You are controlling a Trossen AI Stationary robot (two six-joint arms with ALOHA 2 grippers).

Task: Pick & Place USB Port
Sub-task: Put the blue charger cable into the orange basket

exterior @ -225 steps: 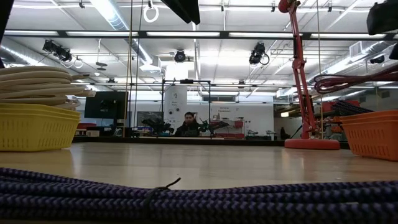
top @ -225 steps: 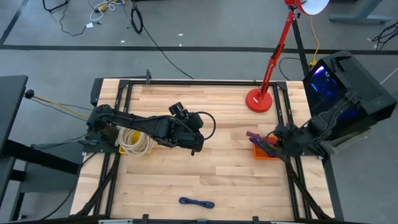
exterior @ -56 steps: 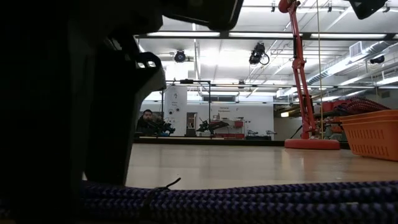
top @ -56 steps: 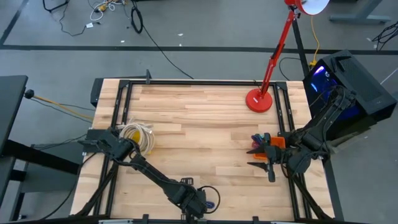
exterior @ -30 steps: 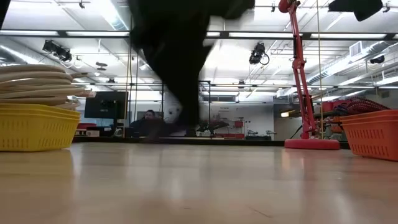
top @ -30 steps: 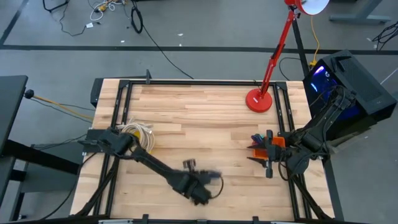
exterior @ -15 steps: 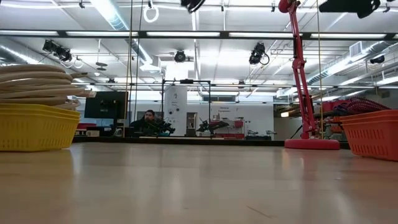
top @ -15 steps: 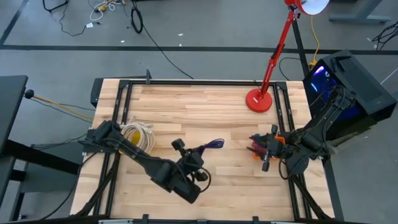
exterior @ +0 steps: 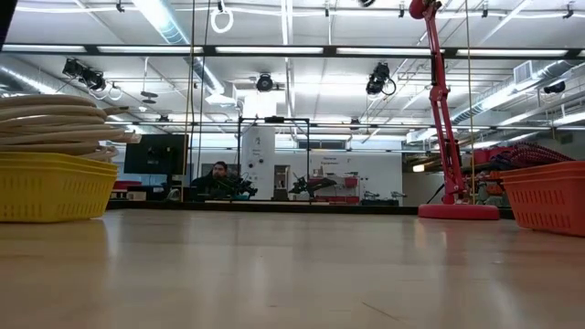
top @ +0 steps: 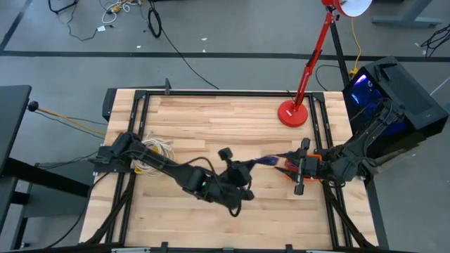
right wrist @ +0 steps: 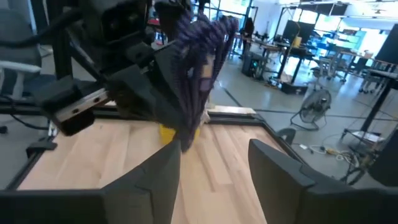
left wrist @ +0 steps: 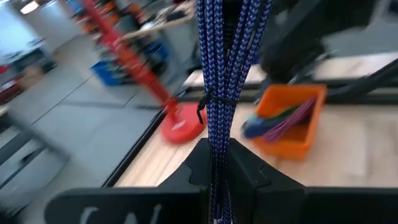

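— What's the layout, biggest things first?

— A wooden table (top: 211, 126) with a red desk lamp (top: 294, 112) standing at its far edge. On the left side sits a yellow basket (exterior: 55, 187) piled with cream cable coils (exterior: 55, 119); on the right, an orange bin (left wrist: 287, 121) with purple and red cables lying in it.

— And the USB cable itself?

— It's a bundle of blue-and-black braided cable (left wrist: 221, 81), folded into several parallel strands and cinched by a thin dark tie about halfway along. It's lifted off the table, over the middle-right area, just beside the orange bin.

— Who's holding it?

— The left gripper (left wrist: 217, 171), its fingers pinched tight on the bundle's lower end, with the strands rising straight out between them.

— The right arm?

— The right gripper (right wrist: 214, 168) hovers at the bin, pointed at the bundle, its fingers spread apart with the bundle's free end reaching in between them.
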